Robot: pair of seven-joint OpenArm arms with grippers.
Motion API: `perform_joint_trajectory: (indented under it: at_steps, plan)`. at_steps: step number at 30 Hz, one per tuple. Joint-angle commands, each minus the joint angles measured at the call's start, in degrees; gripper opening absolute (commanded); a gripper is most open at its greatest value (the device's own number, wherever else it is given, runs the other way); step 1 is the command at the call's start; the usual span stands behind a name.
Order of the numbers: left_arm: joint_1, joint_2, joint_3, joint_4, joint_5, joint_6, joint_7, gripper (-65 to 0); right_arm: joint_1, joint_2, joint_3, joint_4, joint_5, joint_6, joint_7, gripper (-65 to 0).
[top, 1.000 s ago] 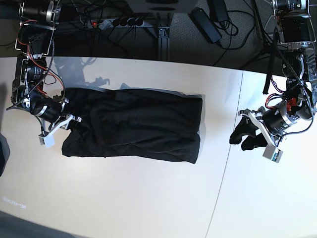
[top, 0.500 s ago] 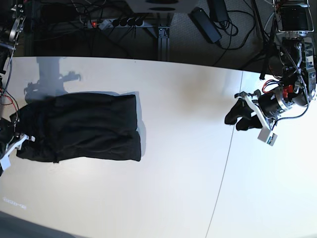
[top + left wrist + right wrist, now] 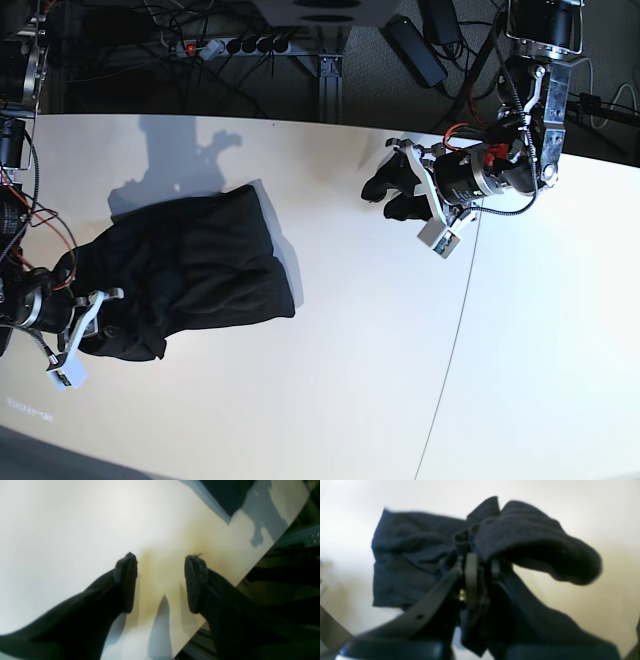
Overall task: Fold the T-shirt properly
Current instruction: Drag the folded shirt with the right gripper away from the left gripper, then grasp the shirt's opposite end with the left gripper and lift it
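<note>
The black T-shirt [image 3: 200, 265] lies bunched and skewed on the left part of the white table [image 3: 350, 380]. My right gripper [image 3: 105, 318] is at its lower left edge, shut on a fold of the cloth. Up close, the right wrist view shows the right gripper [image 3: 475, 562] pinching dark fabric of the T-shirt [image 3: 402, 555], which drapes over both sides. My left gripper [image 3: 388, 196] hovers open over bare table near the back edge, well right of the shirt. In its own view, the left gripper [image 3: 161, 580] is empty, and a corner of the T-shirt [image 3: 225, 492] shows at the top.
A seam [image 3: 455, 330] runs down the table at the right. Behind the back edge are a power strip [image 3: 240, 45], cables and a black power brick [image 3: 415, 50]. The right arm's body [image 3: 20, 200] stands along the left edge.
The right gripper has dragged the T-shirt leftwards and turned it, leaving it more bunched. The left arm has swung left, from the table's right side to near the back middle, still open.
</note>
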Motion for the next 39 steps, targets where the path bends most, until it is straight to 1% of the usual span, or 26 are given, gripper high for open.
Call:
perform_joint_trajectory:
  at_steps: [1, 3, 6, 8, 10, 13, 15, 19, 21, 26, 29, 32, 35, 36, 38, 39]
  plan:
    - [-0.92, 0.79, 0.39, 0.98, 0.28, -1.81, -1.73, -31.1, 1.68, 1.09, -0.87, 1.79, 0.22, 2.56, 1.05, -65.0]
    - [-0.92, 2.25, 1.53, 0.87, 2.67, -1.81, -2.34, -31.1, 1.68, 1.09, -3.45, 3.82, -1.01, 2.56, 1.03, -65.0]
    - [-0.92, 3.50, 3.56, -0.26, 5.05, -1.81, -4.20, -31.1, 1.68, 1.05, -6.21, 7.52, -1.86, 2.56, 0.61, -65.0]
    - [-1.40, 4.33, 4.94, -2.45, 7.61, -1.81, -6.08, -31.1, 1.68, 0.76, -7.41, 9.81, -2.93, 2.56, 0.61, -65.0]
    - [-2.91, 5.29, 6.27, -6.05, 8.57, -1.81, -6.49, -31.1, 1.68, -0.15, -8.46, 11.74, -4.66, 2.56, 0.44, -65.0]
    - [-5.90, 7.08, 7.41, -12.22, 8.59, -1.31, -6.51, -31.1, 1.68, -1.66, -10.95, 13.66, -6.67, 2.56, -0.39, -65.0]
    - [-7.67, 8.20, 7.48, -15.32, 8.55, -0.94, -6.51, -31.1, 1.68, -2.10, -13.81, 14.49, -8.13, 2.56, -0.44, -65.0]
    - [-9.53, 9.42, 7.48, -17.09, 8.28, -0.96, -6.47, -31.1, 1.68, -3.08, -21.57, 15.34, -13.73, 2.56, -0.33, -65.0]
    - [-9.86, 9.90, 7.48, -17.07, 8.26, -0.98, -6.47, -31.1, 1.68, -3.87, -24.98, 15.34, -15.37, 2.51, -0.15, -65.0]
    - [-9.94, 10.88, 7.48, -17.09, 8.20, -0.98, -6.49, -31.1, 1.66, -6.99, -29.64, 15.43, -15.45, 2.47, -0.20, -65.0]
    - [-9.94, 10.86, 7.48, -17.09, 8.20, -0.98, -6.49, -31.1, 1.66, -9.62, -31.58, 15.43, -17.51, 2.47, -0.22, -65.0]
    - [-9.92, 10.86, 7.48, -17.09, 8.17, -0.98, -6.47, -31.1, 1.68, -11.19, -34.18, 15.43, -17.53, 2.47, -0.24, -65.0]
    - [-9.92, 10.86, 7.48, -17.09, 8.17, -0.98, -6.47, -31.1, 1.68, -12.11, -36.79, 15.43, -18.64, 2.47, -0.44, -65.0]
    - [-9.92, 10.86, 7.48, -17.09, 8.20, -0.98, -6.47, -31.1, 1.68, -12.11, -37.44, 15.43, -18.82, 2.47, -0.42, -62.7]
    - [-9.94, 10.82, 7.48, -17.09, 8.20, -1.01, -6.40, -31.1, 1.68, -12.09, -38.23, 15.43, -18.82, 2.51, -0.42, -45.6]
    - [-9.94, 10.75, 7.48, -17.09, 8.20, -0.98, -6.25, -31.1, 1.68, -12.07, -38.45, 15.43, -18.86, 2.51, -0.42, -38.7]
